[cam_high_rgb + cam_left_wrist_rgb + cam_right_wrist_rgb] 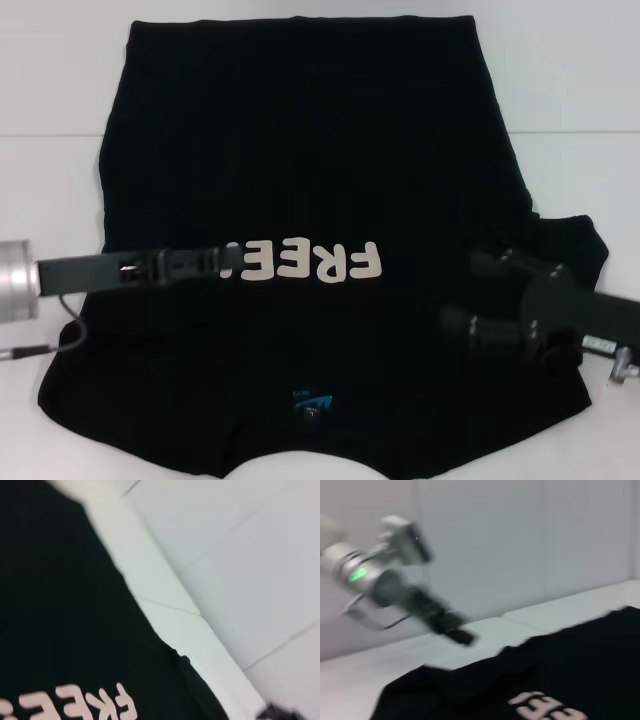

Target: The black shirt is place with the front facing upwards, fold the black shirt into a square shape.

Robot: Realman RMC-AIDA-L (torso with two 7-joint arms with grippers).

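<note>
The black shirt (300,150) lies flat on the white table, front up, its cream "FREE" lettering (320,262) upside down and the blue neck label (313,400) near the front edge. My left gripper (226,260) reaches in from the left just over the lettering's end; it looks like one thin bar, part open, with no cloth lifted. It also shows in the right wrist view as the left gripper (462,636) above the shirt (570,670). My right gripper (468,294) hovers open over the shirt's right side. The left wrist view shows the shirt (60,605), its lettering and the white table.
The white table (50,100) shows bare on both sides of the shirt. The right sleeve (578,240) sticks out beside the right arm. The shirt's left edge flares out into a sleeve near the front. A cable (70,335) hangs under the left arm.
</note>
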